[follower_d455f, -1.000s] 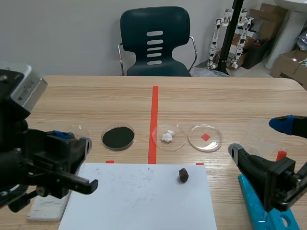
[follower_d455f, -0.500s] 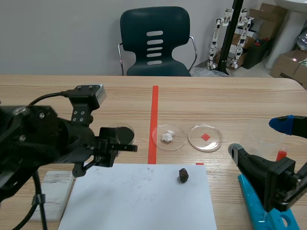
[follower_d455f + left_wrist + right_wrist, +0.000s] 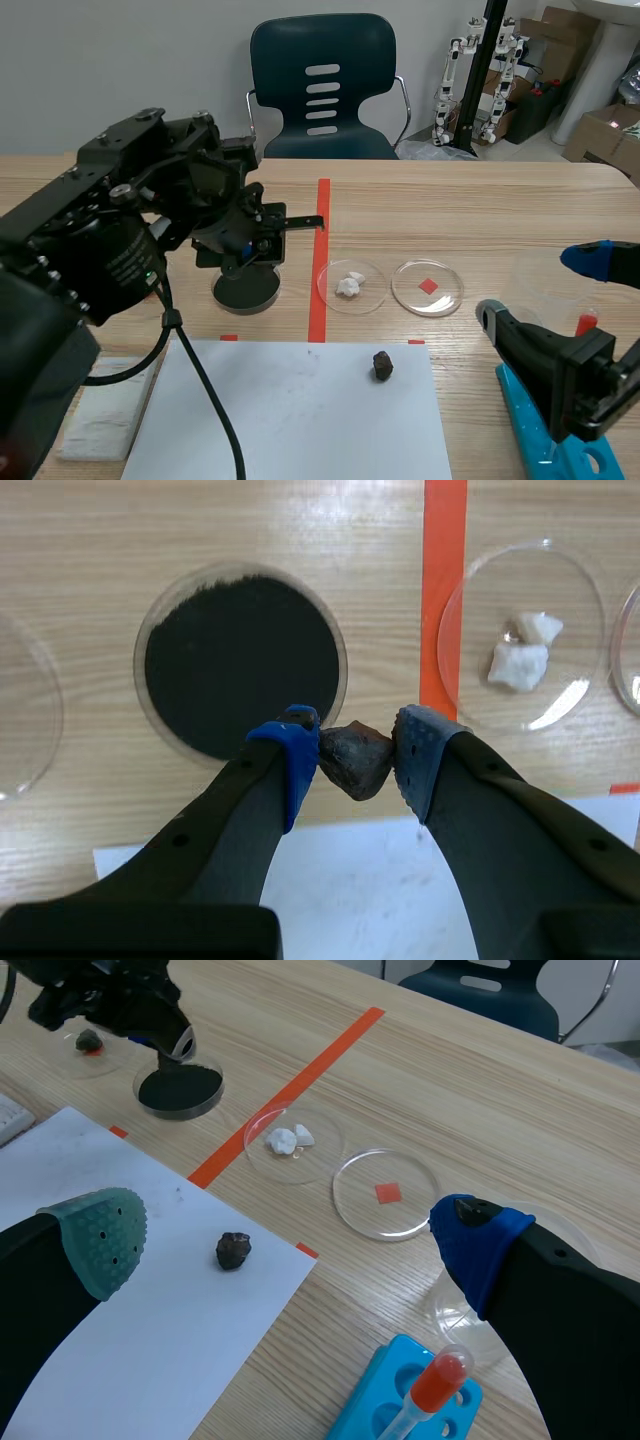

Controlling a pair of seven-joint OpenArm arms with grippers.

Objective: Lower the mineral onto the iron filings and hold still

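Observation:
My left gripper (image 3: 355, 755) is shut on a dark brown mineral (image 3: 354, 761), pinched between its blue pads. Just ahead of and below it lies the round dish of black iron filings (image 3: 240, 665); the mineral hangs over the dish's near rim. In the scene view the left arm stands raised left of the red tape, its gripper (image 3: 247, 250) pointing down at that dish (image 3: 246, 290). My right gripper (image 3: 288, 1228) is open and holds nothing, low at the table's right side (image 3: 540, 290).
A second dark rock (image 3: 382, 365) lies on the white paper (image 3: 290, 420). Right of the tape stand a dish with white pieces (image 3: 350, 284) and a dish with a red square (image 3: 428, 287). A blue rack (image 3: 410, 1400) holds a red-capped tube beside the right gripper.
The left arm has swung down and away from the front left corner to stand over the filings dish. The right arm has kept still.

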